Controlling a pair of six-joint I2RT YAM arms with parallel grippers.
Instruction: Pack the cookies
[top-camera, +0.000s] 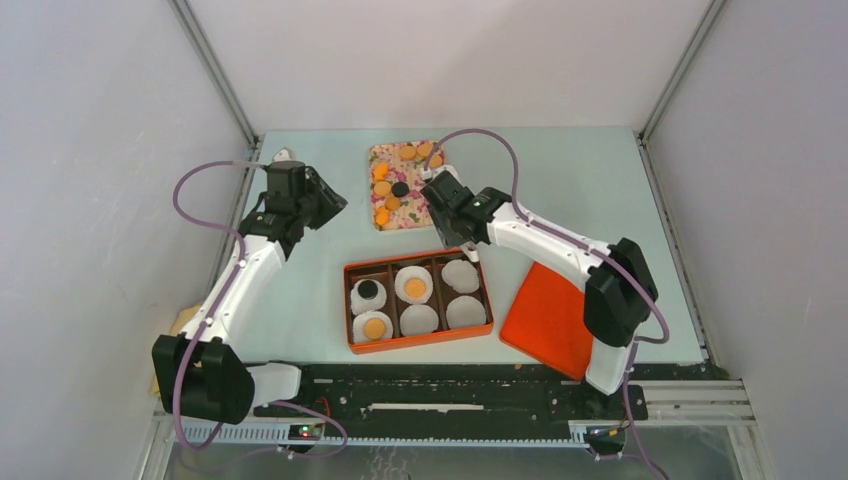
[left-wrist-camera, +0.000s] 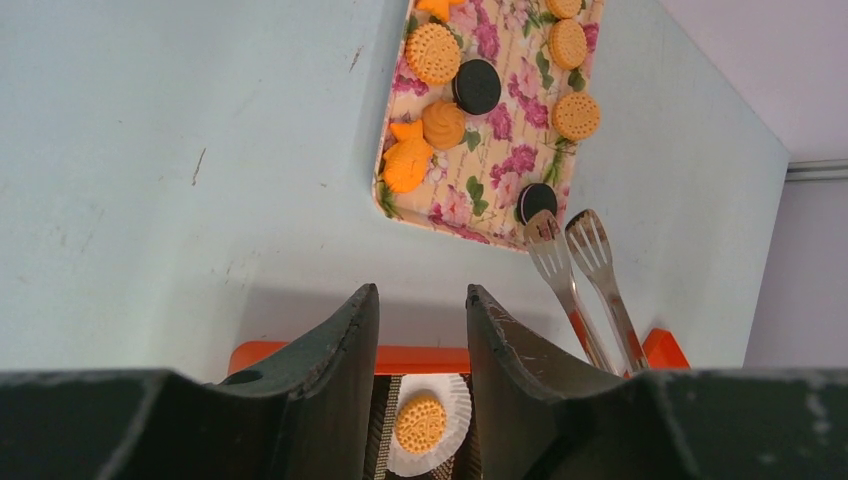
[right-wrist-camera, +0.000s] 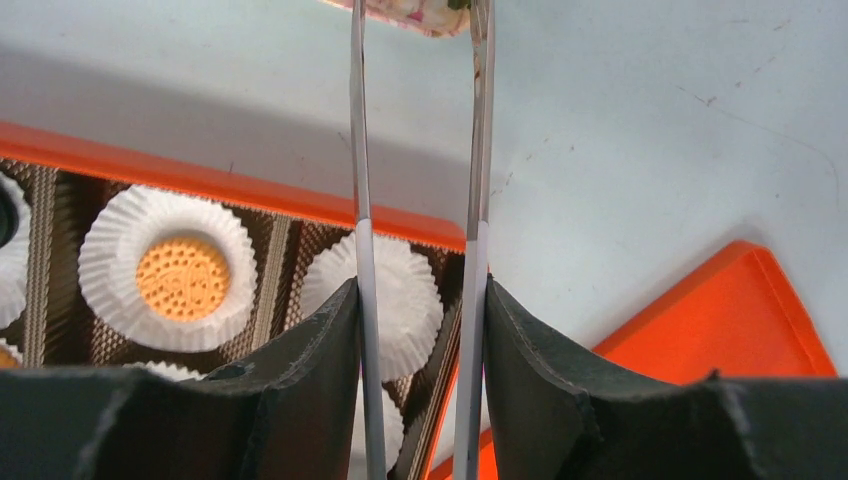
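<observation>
Six cups (three empty), three hold cookies; one pair of tongs.

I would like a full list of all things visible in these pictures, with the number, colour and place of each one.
tray: one, pink floral, far middle of the table
cookies on the tray: about ten, mostly orange-tan, two black
box: one, orange, three compartments, near middle
paper cups: six, white, two per compartment
cookies in the box: three, two orange-tan and one black, in cups
lid: one, orange, right of the box
tongs: one, metal, in the right gripper
table: one, pale blue
left gripper: black, open, empty
right gripper: black, closed on the tongs
</observation>
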